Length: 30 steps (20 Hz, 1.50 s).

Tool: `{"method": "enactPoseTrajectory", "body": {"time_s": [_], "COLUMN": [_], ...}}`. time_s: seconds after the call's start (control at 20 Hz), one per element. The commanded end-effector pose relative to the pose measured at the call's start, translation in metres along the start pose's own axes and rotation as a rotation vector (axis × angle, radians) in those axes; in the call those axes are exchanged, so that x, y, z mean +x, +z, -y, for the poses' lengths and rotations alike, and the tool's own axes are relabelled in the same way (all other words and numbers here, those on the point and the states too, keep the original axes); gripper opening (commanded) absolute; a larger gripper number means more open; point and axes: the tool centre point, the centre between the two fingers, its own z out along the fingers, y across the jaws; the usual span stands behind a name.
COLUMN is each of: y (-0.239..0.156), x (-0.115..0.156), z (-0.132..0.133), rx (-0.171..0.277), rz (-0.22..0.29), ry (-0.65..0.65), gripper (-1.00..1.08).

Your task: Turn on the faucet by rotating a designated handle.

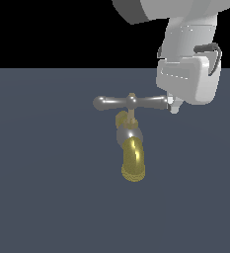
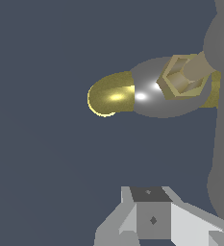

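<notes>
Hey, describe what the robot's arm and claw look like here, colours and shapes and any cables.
The arm is glossy white-grey with rounded, boxy shells under a darker grey upper link. A thin dark cable loop runs along its side on the exterior view's right. The claw ends in small pale grey fingers; in the wrist view its parts are angular, light grey with a darker square block.

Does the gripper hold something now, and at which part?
Cannot be told. The gripper sits at the exterior view's right end of the handle, but no view shows fingers closed around it.
</notes>
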Motion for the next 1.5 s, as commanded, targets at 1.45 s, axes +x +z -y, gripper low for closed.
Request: {"method": "enactPoseTrajectory", "body": {"time_s": [1.45], "y": [0.001], "x": [-0.007], "z": [-0.059], "rx": [0.000], "rz": [-0.001], "ry": [-0.006], "gripper": [-1.00]}}
